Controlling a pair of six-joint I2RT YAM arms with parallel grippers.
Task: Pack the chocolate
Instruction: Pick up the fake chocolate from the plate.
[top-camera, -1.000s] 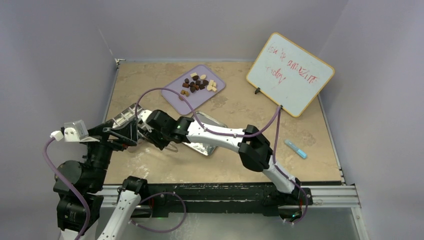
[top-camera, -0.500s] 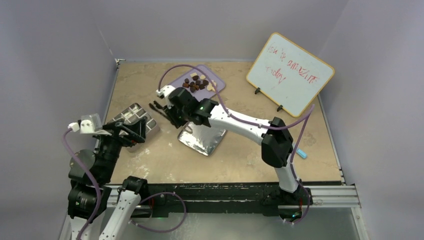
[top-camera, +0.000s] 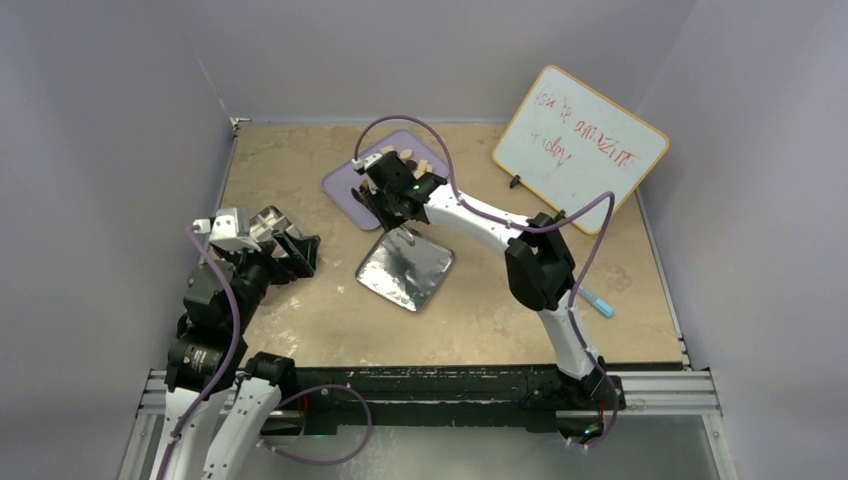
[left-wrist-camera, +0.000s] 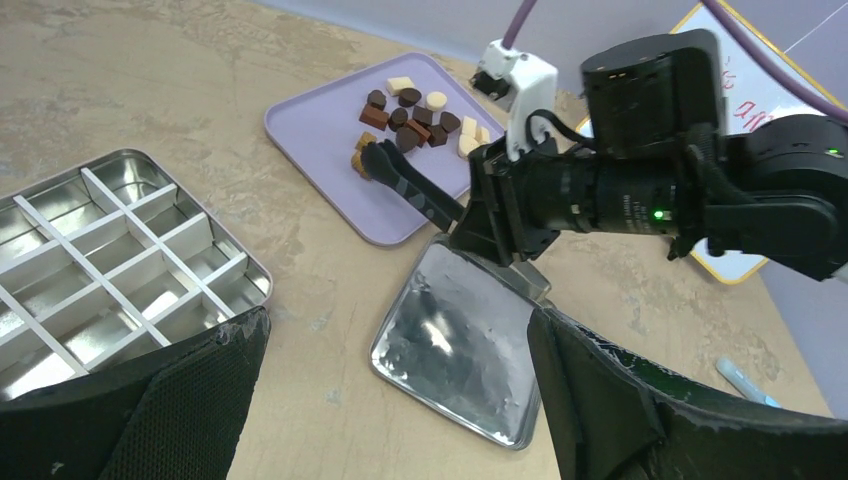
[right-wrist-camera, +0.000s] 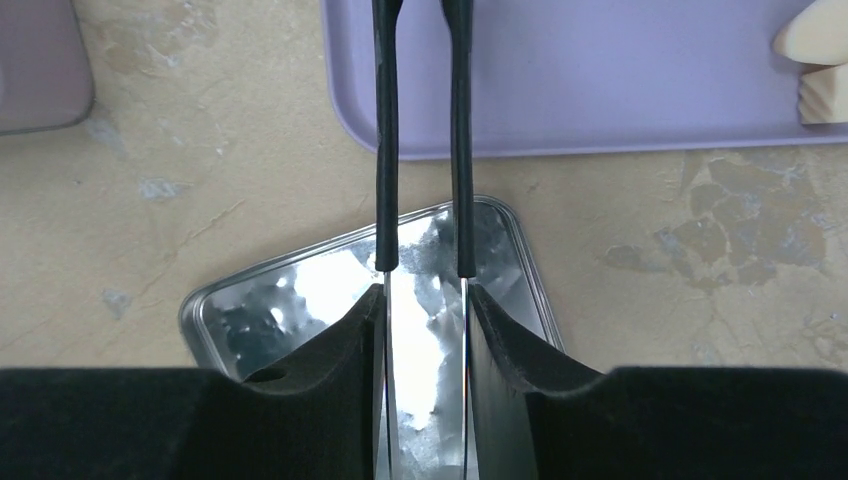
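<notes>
The only writing is red handwriting on the whiteboard (top-camera: 580, 148), which seems to say "you're amazing today" but is too faint to be sure.

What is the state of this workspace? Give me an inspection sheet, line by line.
Surface: beige mottled table; no spills seen.
Job's things: chocolate heaped on the lilac tray; compartment tin, visible cells empty; silver square lying flat nearer the arms than the tray.
Clutter: whiteboard with red writing, propped at back right; blue marker on the table's right side.
Grippers: left gripper wide open by the tin, empty; right gripper narrowly parted at the pile's near edge, holding black-tipped metal tongs.
Cables: purple cables loop off both arms.
Surroundings: plain pale walls; metal rail along the near edge.
</notes>
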